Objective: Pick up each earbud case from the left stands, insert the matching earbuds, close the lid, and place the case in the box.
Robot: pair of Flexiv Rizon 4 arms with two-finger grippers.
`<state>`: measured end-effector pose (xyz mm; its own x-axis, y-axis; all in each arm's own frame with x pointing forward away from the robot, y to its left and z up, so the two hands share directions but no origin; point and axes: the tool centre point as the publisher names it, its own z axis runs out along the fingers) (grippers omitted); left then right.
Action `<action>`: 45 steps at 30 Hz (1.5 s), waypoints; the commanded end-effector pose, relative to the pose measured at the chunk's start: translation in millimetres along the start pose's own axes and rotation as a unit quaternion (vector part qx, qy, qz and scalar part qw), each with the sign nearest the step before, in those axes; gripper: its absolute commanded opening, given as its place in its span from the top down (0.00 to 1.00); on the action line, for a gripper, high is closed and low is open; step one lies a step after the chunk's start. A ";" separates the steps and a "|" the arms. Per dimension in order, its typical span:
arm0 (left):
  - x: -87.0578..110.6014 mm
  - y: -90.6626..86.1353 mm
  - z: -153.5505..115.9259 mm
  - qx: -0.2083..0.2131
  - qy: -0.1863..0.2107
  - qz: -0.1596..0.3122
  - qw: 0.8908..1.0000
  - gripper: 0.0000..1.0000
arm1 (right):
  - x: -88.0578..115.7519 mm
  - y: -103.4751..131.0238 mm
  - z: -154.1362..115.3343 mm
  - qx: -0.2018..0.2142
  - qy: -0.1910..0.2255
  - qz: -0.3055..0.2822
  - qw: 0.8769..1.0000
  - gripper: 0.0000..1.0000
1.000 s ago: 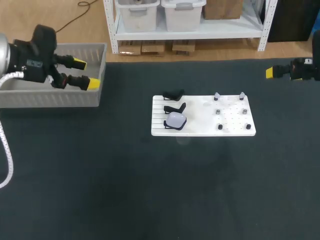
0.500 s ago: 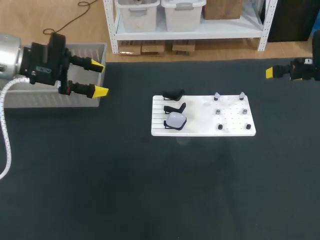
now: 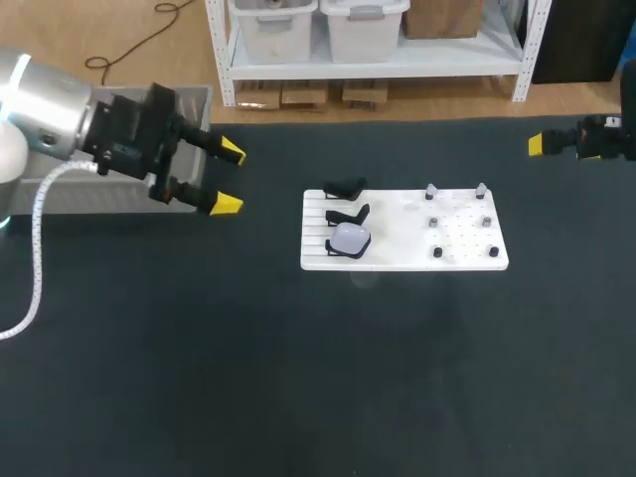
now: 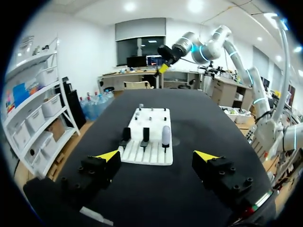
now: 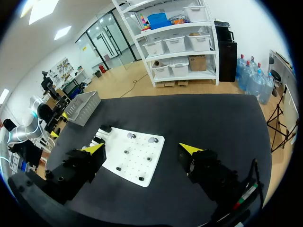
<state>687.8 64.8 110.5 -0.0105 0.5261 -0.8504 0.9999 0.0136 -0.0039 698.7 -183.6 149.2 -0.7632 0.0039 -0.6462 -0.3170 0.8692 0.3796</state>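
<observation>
Well apart from both arms' spread, empty jaws stands the earbud case [image 3: 349, 238].

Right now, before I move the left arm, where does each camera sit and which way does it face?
Head view: fixed above and behind, looking down on the table; left gripper comes in at left, right gripper at the right edge.
Left wrist view: on the left wrist, looking past its own open gripper at the white board's stand end and the earbud case.
Right wrist view: on the right wrist, facing the board's peg end, gray box beyond; its open gripper shows.
All three share the board.
</observation>
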 end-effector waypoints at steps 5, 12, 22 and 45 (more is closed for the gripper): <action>3.0 -3.8 22.0 0.036 0.000 0.006 0.999 0.00 | -0.1 -0.3 -0.1 0.000 0.000 0.000 1.000 0.00; 6.9 -12.9 41.0 0.038 -0.003 0.018 0.999 0.00 | -0.1 -0.3 -0.1 0.000 0.000 0.000 1.000 0.00; 13.9 -24.4 71.7 0.050 0.004 0.008 0.999 0.00 | -0.1 -0.3 -0.1 0.000 0.000 0.000 1.000 0.00; 14.7 -16.7 124.4 0.056 0.000 0.013 0.998 0.00 | -0.1 -0.3 -0.1 0.000 0.000 0.000 1.000 0.00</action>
<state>666.4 -27.8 36.8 0.0108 0.5229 -0.8523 0.9953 -0.0873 -0.0409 698.7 -183.5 149.2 -0.7632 0.0038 -0.6462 -0.3170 0.8692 0.3796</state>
